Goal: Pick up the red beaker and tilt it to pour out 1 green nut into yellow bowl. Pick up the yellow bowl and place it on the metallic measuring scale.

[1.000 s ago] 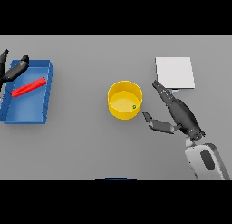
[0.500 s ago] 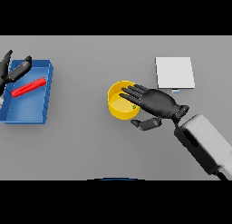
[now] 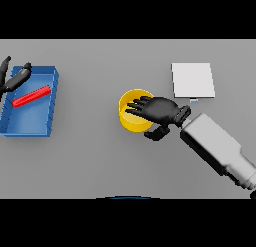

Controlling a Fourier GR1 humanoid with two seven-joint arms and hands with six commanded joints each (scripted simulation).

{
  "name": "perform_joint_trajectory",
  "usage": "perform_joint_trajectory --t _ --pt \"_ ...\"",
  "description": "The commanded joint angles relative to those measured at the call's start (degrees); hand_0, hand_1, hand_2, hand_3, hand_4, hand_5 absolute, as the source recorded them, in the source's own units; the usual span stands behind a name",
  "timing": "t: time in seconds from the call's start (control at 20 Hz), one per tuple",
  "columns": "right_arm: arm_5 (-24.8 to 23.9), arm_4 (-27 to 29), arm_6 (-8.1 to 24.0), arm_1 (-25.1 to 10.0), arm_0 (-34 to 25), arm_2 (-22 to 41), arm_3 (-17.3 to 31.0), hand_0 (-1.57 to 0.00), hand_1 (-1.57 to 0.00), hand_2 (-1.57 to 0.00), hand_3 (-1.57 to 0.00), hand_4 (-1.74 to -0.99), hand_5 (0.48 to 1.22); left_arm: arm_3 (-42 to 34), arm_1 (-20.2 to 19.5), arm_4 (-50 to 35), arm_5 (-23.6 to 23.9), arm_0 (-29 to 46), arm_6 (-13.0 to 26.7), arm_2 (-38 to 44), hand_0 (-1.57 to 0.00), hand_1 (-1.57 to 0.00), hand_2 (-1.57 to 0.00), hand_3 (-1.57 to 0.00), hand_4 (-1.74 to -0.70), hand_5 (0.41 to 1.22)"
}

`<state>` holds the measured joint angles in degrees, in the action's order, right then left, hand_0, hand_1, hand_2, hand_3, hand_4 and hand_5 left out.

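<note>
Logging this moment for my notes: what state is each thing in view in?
yellow bowl: upright on the table, right hand partly over it.
red beaker: lying in the blue tray.
metallic scale: nothing on it.
right hand: open, fingers spread over the bowl.
left hand: at the tray's far-left corner.

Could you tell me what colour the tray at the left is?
Blue tray, seen in the head view.
</note>
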<state>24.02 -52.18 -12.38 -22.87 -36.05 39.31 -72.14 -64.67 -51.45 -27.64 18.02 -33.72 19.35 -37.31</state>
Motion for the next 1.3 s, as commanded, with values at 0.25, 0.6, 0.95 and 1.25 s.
perform_joint_trajectory --t 0.25,0.6,0.95,1.25 --pt "3.1 -1.2 0.0 1.4 -3.4 2.2 4.6 0.00 0.00 0.00 0.00 -1.281 0.740 -0.1 -0.5 -0.1 -0.1 0.4 -0.1 0.2 0.00 0.00 0.00 0.00 -0.72 0.686" --pt "5.5 0.0 1.9 3.2 -3.7 1.6 6.1 -0.29 -0.24 -0.18 -0.17 -1.387 0.873 -0.1 -0.5 -0.3 0.3 0.8 -0.6 0.4 0.00 0.00 0.00 0.00 -0.71 0.691" --pt "3.4 0.1 -1.4 2.5 -3.6 2.4 6.3 -1.30 -1.28 -1.16 -0.94 -1.640 1.148 -1.0 -1.0 -0.5 0.2 0.4 0.0 0.6 0.00 0.00 0.00 0.00 -0.73 0.699" --pt "2.0 0.3 -0.7 2.4 -3.3 2.1 5.9 -1.50 -1.50 -1.31 -1.25 -1.714 1.202 -1.2 -1.5 -0.4 -0.5 0.7 -0.3 0.3 0.00 0.00 0.00 0.00 -0.72 0.695"
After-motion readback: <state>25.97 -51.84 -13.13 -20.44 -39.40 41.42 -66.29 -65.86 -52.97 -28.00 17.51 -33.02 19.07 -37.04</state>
